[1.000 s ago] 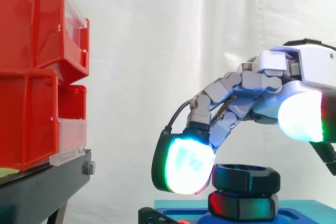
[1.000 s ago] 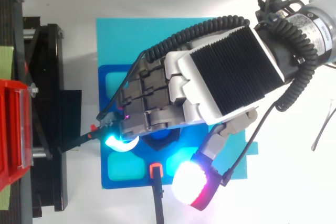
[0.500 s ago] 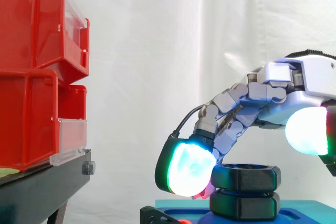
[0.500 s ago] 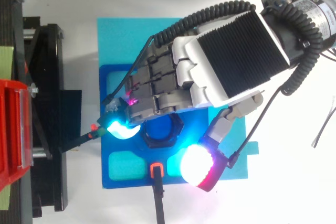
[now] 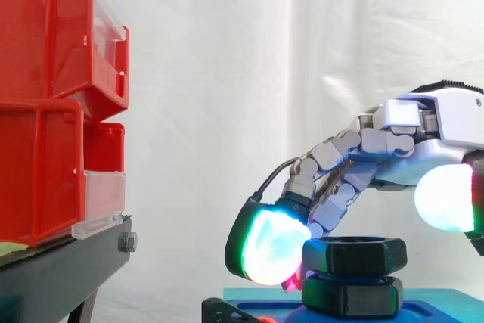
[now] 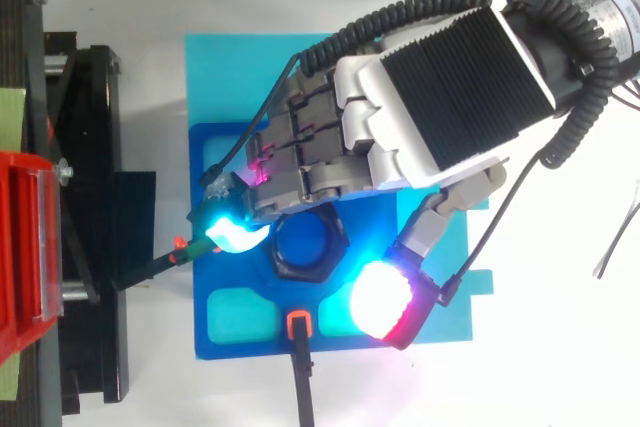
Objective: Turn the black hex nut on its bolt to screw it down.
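Top view, hand (image 6: 440, 97) withdrawn, hex nut (image 6: 303, 273) uncovered

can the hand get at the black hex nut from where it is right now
Probably yes: the hand is poised just above the black hex nut, which stands proud of the blue plastic base, and nothing lies between them.

Everything is pointing to a robotics test lab: a white curtain (image 5: 249, 73) is hanging as a plain backdrop, red storage bins (image 5: 38, 172) are sitting stacked on a black stand (image 5: 68, 270), and a blue fixture plate (image 6: 240, 350) is lying on a white tabletop (image 6: 560, 367).
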`<state>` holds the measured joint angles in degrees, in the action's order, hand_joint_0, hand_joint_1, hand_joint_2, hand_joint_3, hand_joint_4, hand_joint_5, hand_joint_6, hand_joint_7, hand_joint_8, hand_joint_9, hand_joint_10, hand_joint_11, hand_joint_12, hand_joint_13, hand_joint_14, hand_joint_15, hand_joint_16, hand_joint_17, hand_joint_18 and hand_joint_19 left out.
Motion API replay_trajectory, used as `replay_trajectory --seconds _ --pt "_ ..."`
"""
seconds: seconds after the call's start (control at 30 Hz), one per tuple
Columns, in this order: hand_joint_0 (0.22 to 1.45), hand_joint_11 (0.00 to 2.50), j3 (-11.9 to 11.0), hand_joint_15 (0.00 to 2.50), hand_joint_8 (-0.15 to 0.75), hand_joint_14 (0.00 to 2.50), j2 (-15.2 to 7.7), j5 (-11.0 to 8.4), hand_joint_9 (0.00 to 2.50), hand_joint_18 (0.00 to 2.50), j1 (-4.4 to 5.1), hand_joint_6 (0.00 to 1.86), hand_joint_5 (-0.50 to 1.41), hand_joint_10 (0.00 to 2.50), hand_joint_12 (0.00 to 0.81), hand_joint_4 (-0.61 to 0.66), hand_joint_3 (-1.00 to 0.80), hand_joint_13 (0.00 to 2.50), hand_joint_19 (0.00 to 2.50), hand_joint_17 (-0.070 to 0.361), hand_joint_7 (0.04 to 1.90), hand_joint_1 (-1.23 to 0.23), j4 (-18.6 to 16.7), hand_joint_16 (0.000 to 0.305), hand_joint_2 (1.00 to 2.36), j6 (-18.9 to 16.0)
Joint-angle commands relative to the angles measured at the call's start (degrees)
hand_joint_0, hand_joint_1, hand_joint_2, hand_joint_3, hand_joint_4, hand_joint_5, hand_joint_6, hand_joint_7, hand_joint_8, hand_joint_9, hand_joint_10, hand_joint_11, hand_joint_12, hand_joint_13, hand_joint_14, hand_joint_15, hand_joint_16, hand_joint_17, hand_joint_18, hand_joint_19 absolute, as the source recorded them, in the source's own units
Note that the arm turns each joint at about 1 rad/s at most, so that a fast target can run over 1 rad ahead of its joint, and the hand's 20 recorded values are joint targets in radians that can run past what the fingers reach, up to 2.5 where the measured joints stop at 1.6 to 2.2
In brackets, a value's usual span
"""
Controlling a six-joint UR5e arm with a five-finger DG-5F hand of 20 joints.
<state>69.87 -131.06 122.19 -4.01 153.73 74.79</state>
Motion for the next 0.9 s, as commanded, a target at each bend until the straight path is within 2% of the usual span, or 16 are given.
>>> replay_trajectory --seconds 0.0,0.2,0.43,0.57,0.73,0.87 --pt "0.49 0.6 0.0 0.26 0.382 0.01 0.01 0.24 0.81 0.93 -0.21 0.86 -0.21 0.01 0.396 0.33 -0.5 0.85 0.36 0.125 0.71 -0.32 0.08 0.055 1.0 0.0" --pt "0.49 0.6 0.0 0.26 0.384 0.01 0.01 1.39 0.81 0.93 -1.0 0.86 -0.21 0.01 0.392 0.32 -0.5 0.85 0.36 0.124 0.72 -0.32 0.08 0.055 1.0 0.0" --pt "0.5 0.6 -0.08 0.26 0.38 0.01 0.01 4.55 0.82 0.93 -2.93 0.85 -0.21 0.01 0.389 0.32 -0.5 0.85 0.35 0.125 0.73 -0.32 -0.36 0.055 1.0 -0.26" --pt "0.5 0.6 -0.08 0.25 0.381 0.01 0.01 4.55 0.82 0.94 -2.93 0.75 -0.19 0.01 0.39 0.32 -0.5 0.84 0.36 0.124 0.78 -0.32 -1.06 0.055 1.0 -0.7" --pt "0.49 0.58 -1.67 0.26 0.375 0.01 0.01 4.55 0.81 0.93 -2.93 0.5 -0.16 0.01 0.391 0.35 -0.5 0.84 0.36 0.125 1.12 -0.32 -2.11 0.055 1.0 -2.46" --pt "0.49 0.49 -2.72 0.25 0.36 0.01 0.01 4.55 0.77 0.93 -2.58 0.5 -0.2 0.01 0.387 0.3 -0.5 0.84 0.36 0.125 0.92 -0.32 -2.55 0.056 1.0 -3.6"
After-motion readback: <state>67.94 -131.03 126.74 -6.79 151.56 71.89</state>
